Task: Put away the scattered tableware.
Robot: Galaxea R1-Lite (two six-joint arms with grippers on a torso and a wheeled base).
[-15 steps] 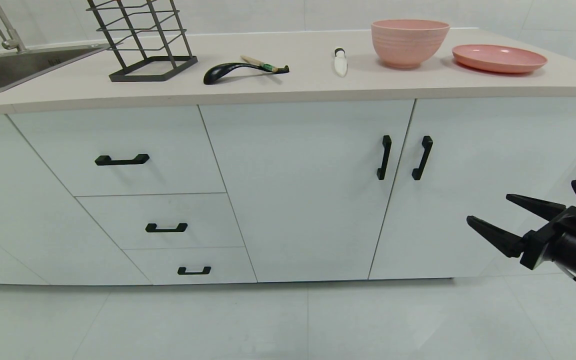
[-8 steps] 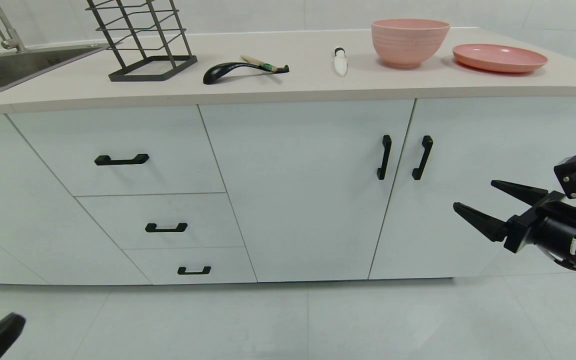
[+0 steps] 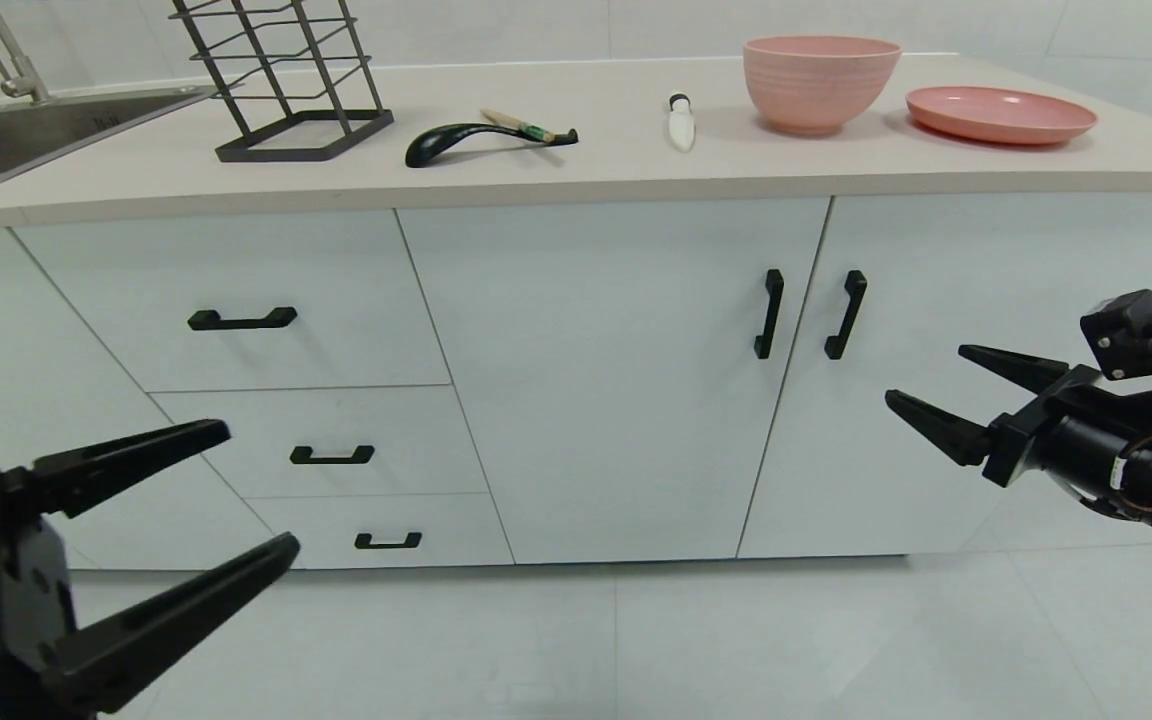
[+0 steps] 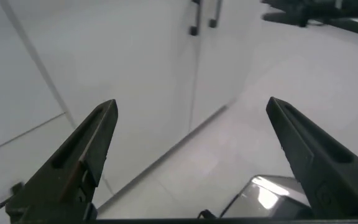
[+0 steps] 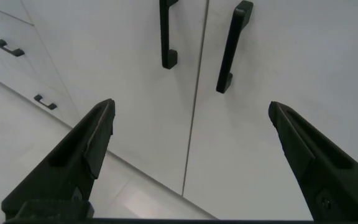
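My left claw [image 3: 258, 488] hung wide open at eight o'clock before the white drawers [image 3: 236, 260]. My right claw [image 3: 926, 374], equally wide, sat at three o'clock near the black vertical door handles [image 3: 768, 313]. Beyond, from twelve to one o'clock, the black curved spoon [image 3: 466, 138], small white knife [image 3: 679, 124], ribbed pink bowl [image 3: 820, 82] and flat pink plate [image 3: 1000, 113] lay on the pale countertop [image 3: 636, 165]. Rising from so low, I risked clipping the counter edge.

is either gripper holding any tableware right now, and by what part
Nothing is held: the left gripper and the right gripper are both open and empty.
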